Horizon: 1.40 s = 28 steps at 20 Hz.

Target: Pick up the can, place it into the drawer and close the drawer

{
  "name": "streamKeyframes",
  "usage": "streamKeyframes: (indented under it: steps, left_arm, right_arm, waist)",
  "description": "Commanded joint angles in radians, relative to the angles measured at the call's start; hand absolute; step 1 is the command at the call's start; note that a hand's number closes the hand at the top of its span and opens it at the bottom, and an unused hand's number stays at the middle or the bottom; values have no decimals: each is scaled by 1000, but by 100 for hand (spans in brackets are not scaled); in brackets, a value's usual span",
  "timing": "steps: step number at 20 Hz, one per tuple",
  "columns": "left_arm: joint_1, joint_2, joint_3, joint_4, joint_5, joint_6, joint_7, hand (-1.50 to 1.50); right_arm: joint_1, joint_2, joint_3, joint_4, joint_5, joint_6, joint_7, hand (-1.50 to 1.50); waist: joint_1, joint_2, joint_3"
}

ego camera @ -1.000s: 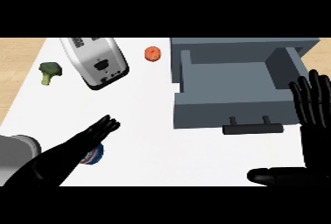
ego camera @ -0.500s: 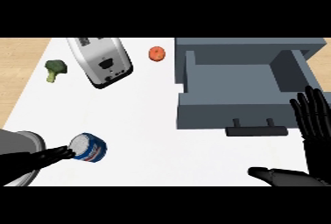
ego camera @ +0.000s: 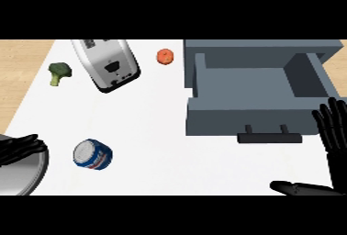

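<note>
**Can loose on desk, drawer open**

Head view: blue can (ego camera: 93, 155) stands upright on the white desk (ego camera: 156, 119), lower left, just beside the left hand (ego camera: 20, 148), fingers relaxed, holding nothing. Right hand (ego camera: 333, 133) spread by the open grey drawer (ego camera: 251, 98).

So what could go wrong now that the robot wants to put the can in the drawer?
The can stands upright on the counter, apart from the left hand, so it might tip over if nudged. The open drawer is far across the counter, a long carry. The toaster stands near a high path and could get bumped.
</note>
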Motion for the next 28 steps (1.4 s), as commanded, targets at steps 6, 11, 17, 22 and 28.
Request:
streamKeyframes:
  steps: [6,11,17,22,28]
  left_arm:
    - [-156,-89,-9,196,-61,-151,20,-150]
    - [-115,-128,-19,131,-100,-124,60,-150]
    - [-126,-319,20,184,-364,-171,-21,-150]
    - [-161,-375,65,284,-505,-205,-118,-150]
    - [-256,-379,78,404,-653,-194,-228,-150]
  right_arm:
    - [10,-27,-62,-8,-53,51,-2,-150]
    - [80,-2,-60,46,-11,74,-116,-150]
    - [52,4,-48,-11,-24,69,-24,-150]
    - [97,8,-62,-14,-30,98,-68,-150]
    - [60,-5,-102,43,-46,102,-87,-150]
  waist:
    - [-4,1,0]
    - [2,-1,0]
    - [4,0,-1]
    - [-1,0,-1]
    - [-6,3,-2]
